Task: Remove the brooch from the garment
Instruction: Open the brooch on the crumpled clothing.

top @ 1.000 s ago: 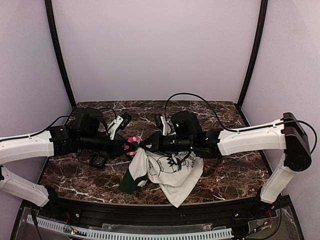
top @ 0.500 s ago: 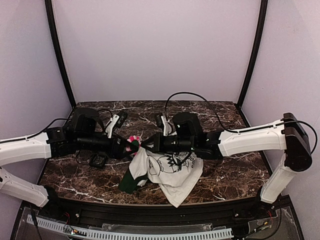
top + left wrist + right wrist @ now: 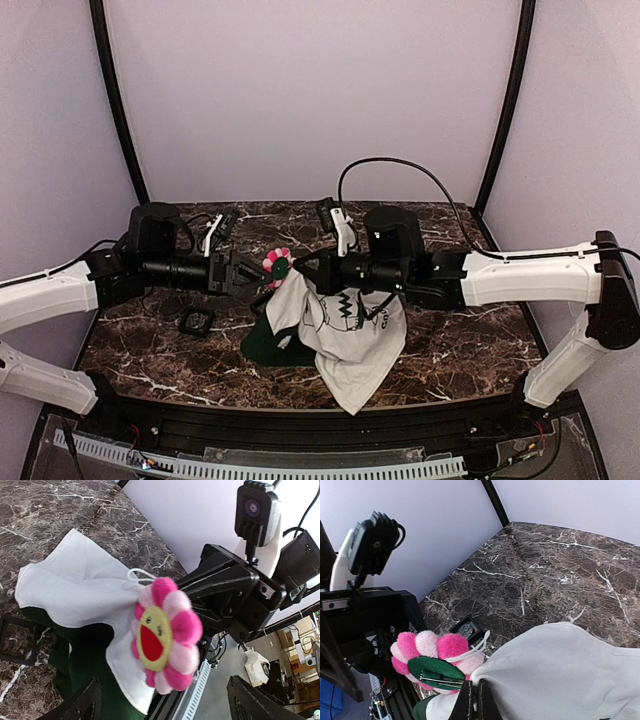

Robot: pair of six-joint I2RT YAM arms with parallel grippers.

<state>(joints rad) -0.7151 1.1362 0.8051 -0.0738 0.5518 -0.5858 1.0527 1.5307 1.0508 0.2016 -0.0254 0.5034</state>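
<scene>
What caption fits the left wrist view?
Open left gripper faces the flower brooch on the T-shirt held up by the right gripper.

Dark marble-patterned table (image 3: pixel 470 352) with white veins. A white and green garment (image 3: pixel 350 350) trails onto it, seemingly partly lifted. A small black square frame (image 3: pixel 195 320) lies left of the garment.

I see a brooch (image 3: pixel 162 640) with pink petals and a yellow-green face. The T-shirt (image 3: pixel 355 350) is white, black-printed, green-trimmed.
</scene>
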